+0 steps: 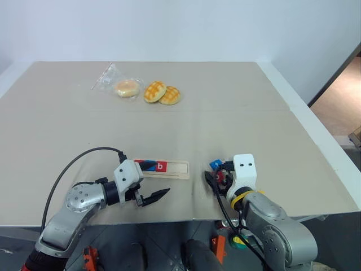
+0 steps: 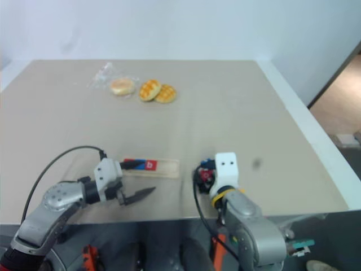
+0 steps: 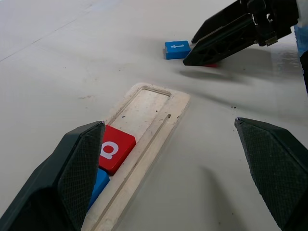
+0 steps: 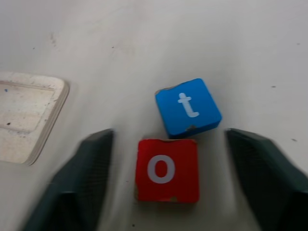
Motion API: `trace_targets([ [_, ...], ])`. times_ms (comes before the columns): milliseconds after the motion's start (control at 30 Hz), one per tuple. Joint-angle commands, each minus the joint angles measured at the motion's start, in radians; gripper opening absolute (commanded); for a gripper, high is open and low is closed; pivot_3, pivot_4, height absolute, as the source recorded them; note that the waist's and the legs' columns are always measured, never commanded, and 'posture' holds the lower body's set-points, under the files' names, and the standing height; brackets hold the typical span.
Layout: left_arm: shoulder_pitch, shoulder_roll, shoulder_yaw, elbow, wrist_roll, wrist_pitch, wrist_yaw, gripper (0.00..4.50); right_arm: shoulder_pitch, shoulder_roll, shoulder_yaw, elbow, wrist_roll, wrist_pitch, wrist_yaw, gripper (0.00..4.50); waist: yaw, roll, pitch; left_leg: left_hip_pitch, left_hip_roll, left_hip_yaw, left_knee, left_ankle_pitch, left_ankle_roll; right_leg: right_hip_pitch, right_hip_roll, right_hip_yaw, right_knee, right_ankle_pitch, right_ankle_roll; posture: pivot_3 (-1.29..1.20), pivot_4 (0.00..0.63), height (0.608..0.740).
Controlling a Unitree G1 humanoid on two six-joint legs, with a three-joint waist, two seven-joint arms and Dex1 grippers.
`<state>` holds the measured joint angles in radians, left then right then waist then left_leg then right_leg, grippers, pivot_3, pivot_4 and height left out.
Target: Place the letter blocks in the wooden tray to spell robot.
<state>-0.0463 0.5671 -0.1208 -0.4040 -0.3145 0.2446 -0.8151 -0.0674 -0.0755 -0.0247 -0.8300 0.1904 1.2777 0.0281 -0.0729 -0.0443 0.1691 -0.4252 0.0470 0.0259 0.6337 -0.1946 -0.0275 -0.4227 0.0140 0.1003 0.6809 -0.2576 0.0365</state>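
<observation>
The right gripper [image 4: 166,178], fingers spread, straddles the red o [image 4: 167,170]; the t [image 4: 188,107] touches it at one o'clock. It should pinch the o squarely, then fill the tray [image 1: 176,169] beside b [image 1: 161,166]. The left gripper [image 3: 178,178] idles, spread.

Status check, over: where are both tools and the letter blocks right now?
Left tool open beside wooden tray. Right tool open, straddling red o block; blue t block touching it. Red b block in tray. Nothing blocking.

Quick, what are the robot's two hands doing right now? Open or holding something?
Left gripper: open, holding nothing, beside the wooden tray.
Right gripper: open, holding nothing, fingers either side of the red o block.
</observation>
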Motion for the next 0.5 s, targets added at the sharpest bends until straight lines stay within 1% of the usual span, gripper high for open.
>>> trace_targets([
  [33,0.000,0.003,-0.002,-0.016,0.008,-0.027,-0.009,4.50,-0.016,-0.036,-0.048,-0.082,0.017,0.033,0.026,4.46,0.000,0.000,0.000,0.000,0.000,0.000,0.000,0.000,0.000,0.000,0.000,0.000,0.000,0.000,0.000,0.00,0.150,0.740],
  [133,0.000,0.001,-0.005,-0.011,0.010,-0.032,-0.012,4.50,-0.023,-0.108,-0.106,-0.113,0.054,0.062,0.099,4.46,0.000,0.000,0.000,0.000,0.000,0.000,0.000,0.000,0.000,0.000,0.000,0.000,0.000,0.000,0.000,0.00,0.150,0.740],
  [267,-0.004,-0.002,-0.004,0.003,0.010,-0.040,-0.018,4.50,-0.068,-0.279,-0.232,-0.050,0.163,0.005,0.301,4.46,0.000,0.000,0.000,0.000,-0.001,0.000,0.000,0.000,0.000,0.000,0.000,0.000,0.000,0.000,0.000,0.00,0.150,0.740],
  [367,-0.010,-0.007,-0.003,0.017,0.004,-0.056,-0.032,4.50,-0.087,-0.497,-0.216,0.080,0.259,-0.156,0.591,4.46,0.000,0.000,0.000,0.001,-0.001,0.001,0.001,0.000,0.000,0.001,0.000,0.000,0.000,0.000,0.001,0.00,0.150,0.740],
  [400,-0.012,-0.008,-0.003,0.021,0.001,-0.060,-0.035,4.50,-0.089,-0.548,-0.204,0.119,0.283,-0.202,0.663,4.46,0.000,0.000,0.000,0.001,-0.001,0.001,0.001,0.000,0.000,0.002,0.000,0.000,-0.001,0.000,0.000,0.00,0.150,0.740],
  [500,-0.021,-0.008,-0.006,0.030,0.005,-0.074,-0.044,4.50,-0.099,-0.633,-0.162,0.209,0.324,-0.305,0.801,4.46,0.001,0.000,0.000,0.002,-0.001,0.000,0.001,0.000,0.001,0.003,0.001,-0.001,-0.001,0.000,0.000,0.00,0.150,0.740],
])
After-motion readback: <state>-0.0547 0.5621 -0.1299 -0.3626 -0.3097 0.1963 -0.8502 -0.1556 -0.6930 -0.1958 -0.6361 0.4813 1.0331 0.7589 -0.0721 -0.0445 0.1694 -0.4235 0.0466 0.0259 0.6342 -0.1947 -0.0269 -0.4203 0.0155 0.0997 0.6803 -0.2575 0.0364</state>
